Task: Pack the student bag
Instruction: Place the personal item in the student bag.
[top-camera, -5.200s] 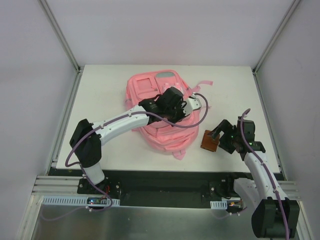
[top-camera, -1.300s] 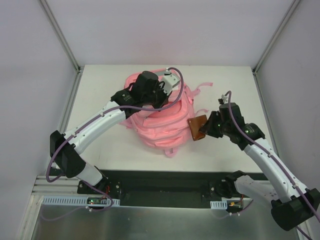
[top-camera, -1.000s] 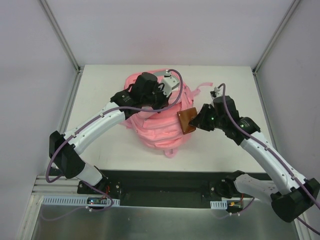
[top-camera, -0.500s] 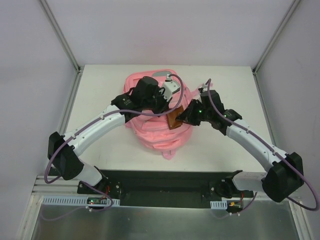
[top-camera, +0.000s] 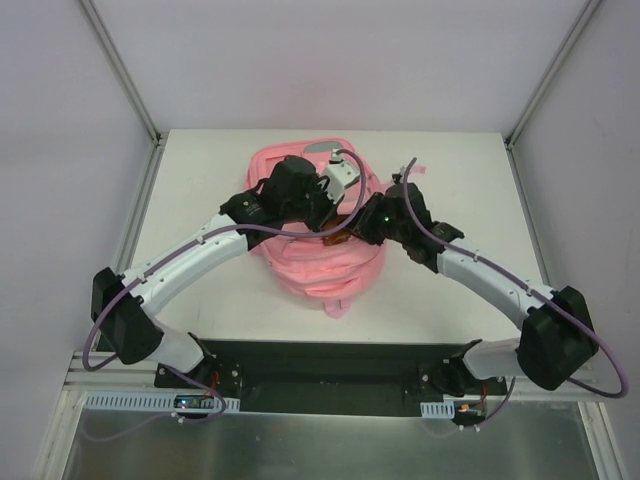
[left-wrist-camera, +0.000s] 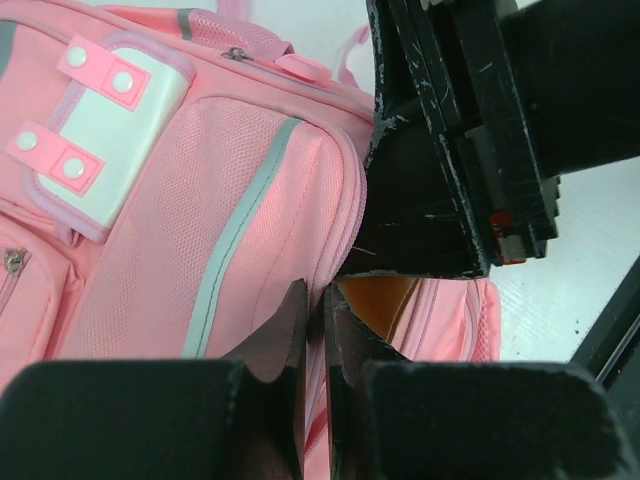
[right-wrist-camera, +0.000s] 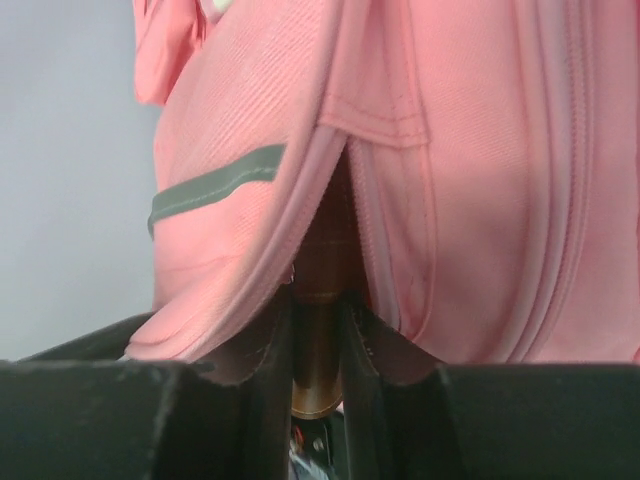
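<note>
At the middle of the white table (top-camera: 200, 180), the student bag (top-camera: 310, 275) lies in a pink heap, with both arms meeting over its upper right side. Left gripper (left-wrist-camera: 313, 297): jaws drawn down to a thin slit, pinching a fold of pink fabric at the lip of the bag's opening. Right gripper (right-wrist-camera: 318, 302): jaws narrow, clamped flat on a brown flat object (left-wrist-camera: 378, 300), with its fingertips pressed against the pink fabric on either side of the gap. The object's leading part sits inside the parted opening, between two zip-edged walls of fabric; its far end is hidden in the bag. In the left wrist view the black body of the right gripper fills the upper right, just above the brown object and close beside the left fingers. Bag front, same view: a grey strip (left-wrist-camera: 235, 240) runs down one pocket panel, and a pale patch (left-wrist-camera: 115, 105) carries two pink tabs with snaps. Anything else the bag may contain cannot be seen
</note>
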